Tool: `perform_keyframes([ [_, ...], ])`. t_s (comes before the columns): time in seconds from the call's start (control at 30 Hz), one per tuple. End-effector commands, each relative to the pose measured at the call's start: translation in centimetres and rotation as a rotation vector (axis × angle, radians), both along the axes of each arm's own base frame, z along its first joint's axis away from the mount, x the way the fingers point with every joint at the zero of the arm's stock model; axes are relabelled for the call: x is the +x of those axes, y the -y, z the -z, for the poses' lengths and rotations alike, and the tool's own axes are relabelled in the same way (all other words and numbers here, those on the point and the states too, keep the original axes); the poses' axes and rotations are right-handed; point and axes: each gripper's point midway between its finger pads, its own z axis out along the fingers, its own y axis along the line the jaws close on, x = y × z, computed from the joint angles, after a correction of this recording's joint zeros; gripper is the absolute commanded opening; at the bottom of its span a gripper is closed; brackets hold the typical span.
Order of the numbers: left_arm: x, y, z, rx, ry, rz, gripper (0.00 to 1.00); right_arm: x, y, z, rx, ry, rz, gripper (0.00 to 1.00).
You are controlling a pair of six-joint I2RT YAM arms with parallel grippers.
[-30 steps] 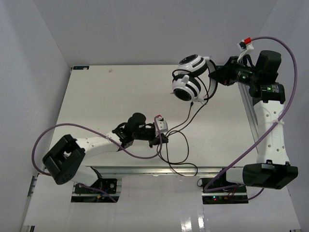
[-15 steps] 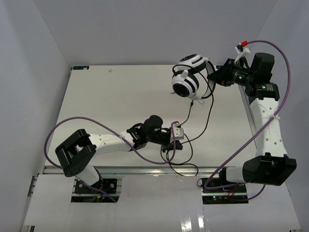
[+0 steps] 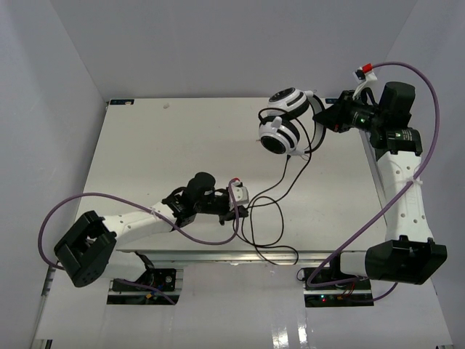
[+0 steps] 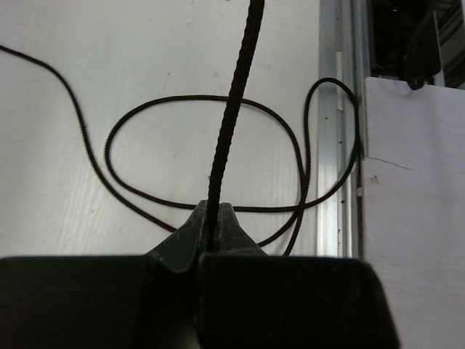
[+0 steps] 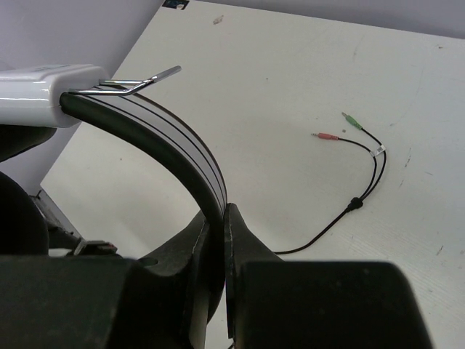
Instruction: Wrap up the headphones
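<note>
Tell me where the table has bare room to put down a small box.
The far left of the table, between its left edge and the headphones, is bare. Crowded: the near middle, where the cord loops beside the left gripper.

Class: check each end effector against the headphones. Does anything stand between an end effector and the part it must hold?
Nothing visible does. The left end effector is shut on the cord itself, and the right end effector is shut on the headband, with no other object between.
</note>
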Motion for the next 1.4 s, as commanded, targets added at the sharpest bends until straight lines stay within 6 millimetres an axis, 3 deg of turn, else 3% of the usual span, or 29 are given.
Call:
perform_keyframes([
  [0.0,1.7,-0.7,-0.7,-0.001,0.028,-0.005,0.00,-2.5,-1.2,-2.8,0.008,0.100,-0.113,0.08],
  [0.13,3.9,-1.0,-0.7,0.005,0.051,-0.033,0.00,-3.5,-1.1,-3.1,-0.053,0.148,-0.141,0.08],
  [0.47,7.6,-3.0,-3.6,0.019,0.144,-0.095,0.00,-4.9,0.2,-1.2,-0.274,0.253,-0.175,0.08],
  [0.83,11.4,-5.1,-8.6,0.000,0.210,-0.168,0.00,-6.0,0.6,2.5,-0.481,0.286,-0.229,0.08],
  [1.13,13.8,-3.8,-11.1,0.009,0.204,-0.170,0.00,-8.7,-4.0,5.7,-0.596,0.328,-0.382,0.08],
  [1.37,14.6,-3.6,-12.2,0.010,0.203,-0.191,0.00,-9.4,-5.4,8.1,-0.694,0.354,-0.406,0.08],
])
